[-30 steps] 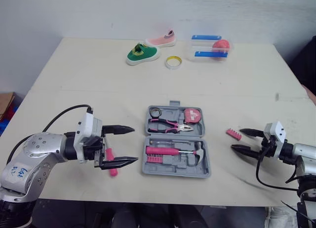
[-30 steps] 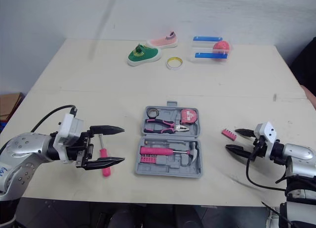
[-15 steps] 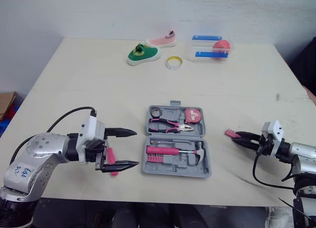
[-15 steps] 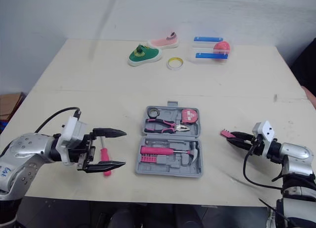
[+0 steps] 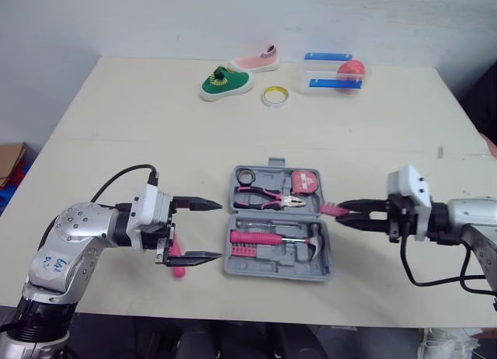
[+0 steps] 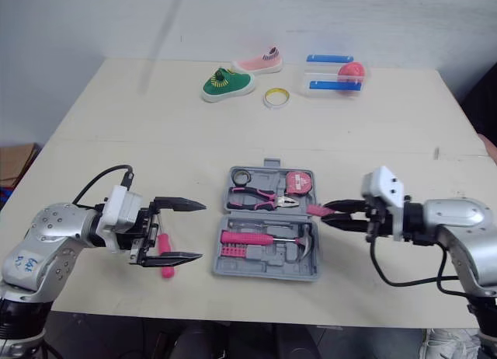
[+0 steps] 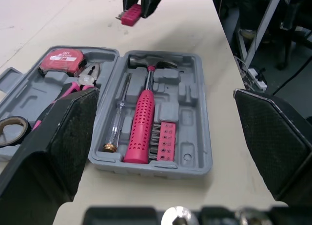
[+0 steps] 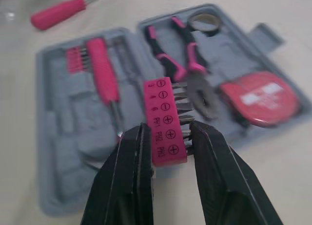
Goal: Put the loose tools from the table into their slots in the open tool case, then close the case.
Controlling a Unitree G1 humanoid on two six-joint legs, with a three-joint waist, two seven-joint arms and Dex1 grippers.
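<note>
The grey tool case [image 5: 277,262] lies open at the table's front centre. Pliers [image 5: 268,195], a red tape measure [image 5: 304,180] and a black ring [image 5: 247,176] fill its far half. A pink-handled hammer [image 5: 273,237] and a bit strip [image 7: 165,140] sit in its near half. My right gripper [image 5: 342,213] is shut on a pink bit holder [image 8: 165,119], held just above the case's right edge. My left gripper [image 5: 220,230] stands open left of the case. A pink screwdriver [image 5: 177,254] lies on the table under its fingers.
At the back of the table [image 5: 155,126] are a green shoe [image 5: 225,83], a pink shoe [image 5: 255,61], a tape roll [image 5: 272,96] and a clear box with blue lids [image 5: 334,73].
My right gripper closed on the pink bit holder, lifted it off the table and carried it left to the case's edge. My left gripper edged toward the case, still open.
</note>
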